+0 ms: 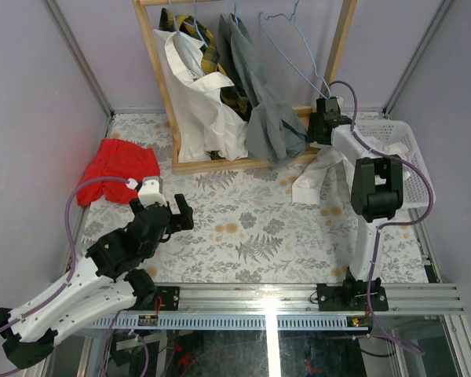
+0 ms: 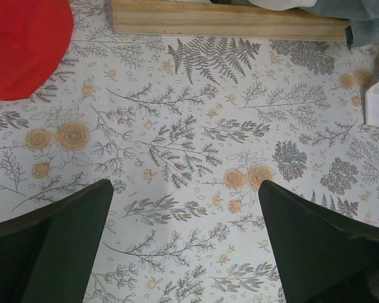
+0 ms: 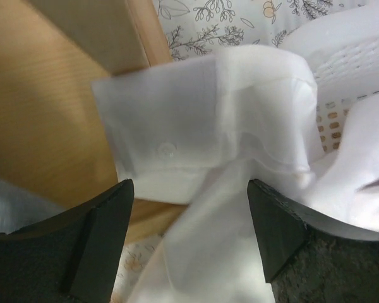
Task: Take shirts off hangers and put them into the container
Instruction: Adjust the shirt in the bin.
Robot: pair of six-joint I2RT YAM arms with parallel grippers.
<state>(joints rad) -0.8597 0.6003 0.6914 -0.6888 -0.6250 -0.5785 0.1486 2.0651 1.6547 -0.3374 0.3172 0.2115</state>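
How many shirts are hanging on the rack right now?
3. A white shirt hangs at the left of the rack, the plaid shirt behind it, the grey shirt in the middle. A second white shirt is off, spilling from the basket. None appears hidden.

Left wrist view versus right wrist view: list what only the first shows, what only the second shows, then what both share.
Only the left wrist view shows the red cloth, in its upper left corner. Only the right wrist view shows the buttoned cuff of a white shirt up close, beside the mesh wall of the container. Both show the wooden rack base, the flowered table cover, and that arm's own jaws standing open.
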